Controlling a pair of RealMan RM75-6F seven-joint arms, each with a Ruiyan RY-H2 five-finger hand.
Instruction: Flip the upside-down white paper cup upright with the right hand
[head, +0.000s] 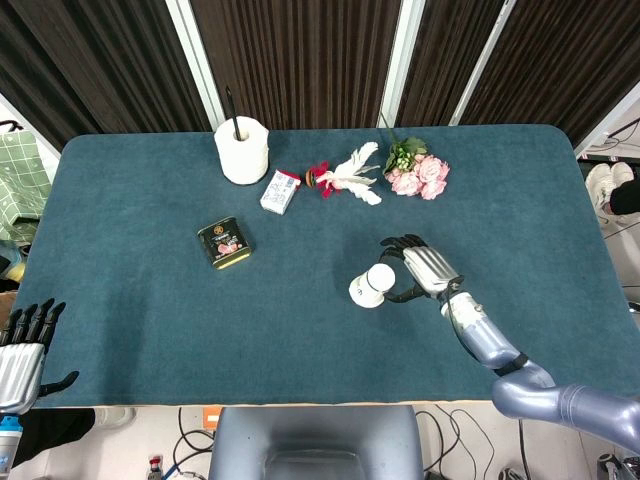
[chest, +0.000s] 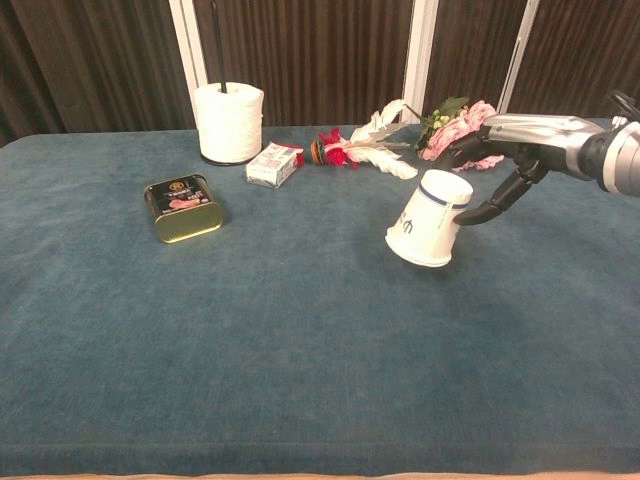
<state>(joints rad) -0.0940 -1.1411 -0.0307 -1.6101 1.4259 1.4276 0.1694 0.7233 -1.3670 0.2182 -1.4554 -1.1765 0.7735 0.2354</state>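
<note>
The white paper cup (head: 370, 286) (chest: 425, 230) with a blue band is tilted, its closed end up toward the right and its mouth down toward the left. It looks lifted off the teal table (head: 150, 320). My right hand (head: 422, 268) (chest: 510, 135) grips the cup near its closed end, fingers curled over it from the right. My left hand (head: 22, 350) hangs off the table's front left corner, holding nothing, fingers apart; the chest view does not show it.
At the back stand a toilet roll on a holder (head: 241, 150), a small white box (head: 281, 190), a red and white feather toy (head: 345, 178) and pink flowers (head: 418, 172). A dark tin (head: 224, 243) lies left of centre.
</note>
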